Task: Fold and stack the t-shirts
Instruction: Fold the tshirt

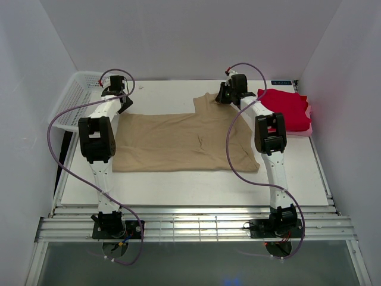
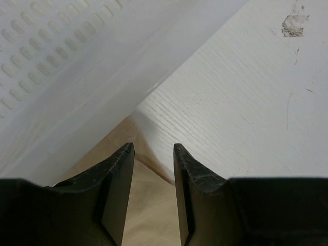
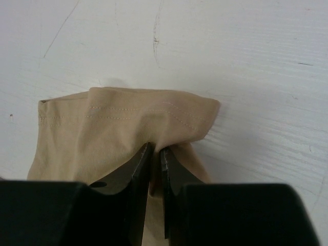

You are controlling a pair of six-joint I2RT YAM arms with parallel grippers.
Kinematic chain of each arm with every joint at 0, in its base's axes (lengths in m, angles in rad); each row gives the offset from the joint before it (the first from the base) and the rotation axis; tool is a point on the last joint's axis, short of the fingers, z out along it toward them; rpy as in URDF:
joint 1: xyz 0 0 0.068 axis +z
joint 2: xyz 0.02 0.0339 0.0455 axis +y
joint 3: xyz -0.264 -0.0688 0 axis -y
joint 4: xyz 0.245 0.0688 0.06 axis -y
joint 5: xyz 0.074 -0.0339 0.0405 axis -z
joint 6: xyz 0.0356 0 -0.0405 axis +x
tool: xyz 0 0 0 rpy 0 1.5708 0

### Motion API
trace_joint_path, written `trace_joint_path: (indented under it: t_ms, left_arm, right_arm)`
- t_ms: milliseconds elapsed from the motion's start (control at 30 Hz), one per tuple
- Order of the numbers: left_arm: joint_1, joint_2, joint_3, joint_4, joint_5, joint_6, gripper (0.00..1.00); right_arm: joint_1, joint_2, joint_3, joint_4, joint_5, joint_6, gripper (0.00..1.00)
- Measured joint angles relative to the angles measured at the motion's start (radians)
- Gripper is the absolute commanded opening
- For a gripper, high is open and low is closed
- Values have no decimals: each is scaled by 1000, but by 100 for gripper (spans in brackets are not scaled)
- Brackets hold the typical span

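1. Tan-beige cloth first: the tan-beige t-shirt [image 1: 178, 140] lies spread flat across the middle of the desk [image 1: 196, 185]. It runs from left to right, with one sleeve poking toward the far edge and shallow creases near its centre.
2. It should handle as soft, light and limp. It will likely sag from whatever point is lifted, and a single pinch will probably bunch it rather than carry an edge. The better holds look like the stitched hems and corners, two points on one edge at once. Because the fabric is thin, the tips will need to come right down to the desk to catch it.
3. In the right wrist view, the jaws of the right end effector [image 3: 155, 149] are all but closed. A ridge of cloth just below the stitched sleeve hem is pinched between them, so it has hold of the far sleeve.
4. The left end effector [image 2: 154, 148] stands with its jaws parted over the shirt's far-left corner. Cloth shows below the gap and nothing is gripped. Whether the tips touch the fabric I cannot tell.
5. The red t-shirt [image 1: 284, 106] sits in a compact heap at the far right of the desk, near the right end effector. How neatly it is folded I cannot tell.
6. Outermost is the white mesh basket [image 1: 80, 95], tilted at the far-left edge, just beside the left end effector.
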Motion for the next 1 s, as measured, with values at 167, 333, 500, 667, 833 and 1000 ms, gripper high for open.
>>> trace_joint_path:
  t_ms: [167, 333, 500, 667, 833, 1000]
  left_arm:
    - [0, -15, -31, 11, 6, -6, 47]
    - [-22, -13, -62, -39, 9, -2, 48]
    - [-46, -13, -85, -45, -19, 18, 48]
    - [-60, -13, -87, -41, -44, 28, 48]
    - [-60, -9, -81, -45, -55, 34, 48]
    - [-58, -2, -60, -72, -85, 32, 39]
  right_arm:
    - [0, 0, -5, 5, -2, 10, 20]
    - [0, -14, -31, 16, -2, 14, 19]
    - [0, -19, -39, 16, -9, 17, 19]
    - [0, -28, -55, 19, -16, 16, 19]
    - [0, -37, -70, 18, -25, 11, 19]
    - [0, -42, -77, 18, -31, 9, 15]
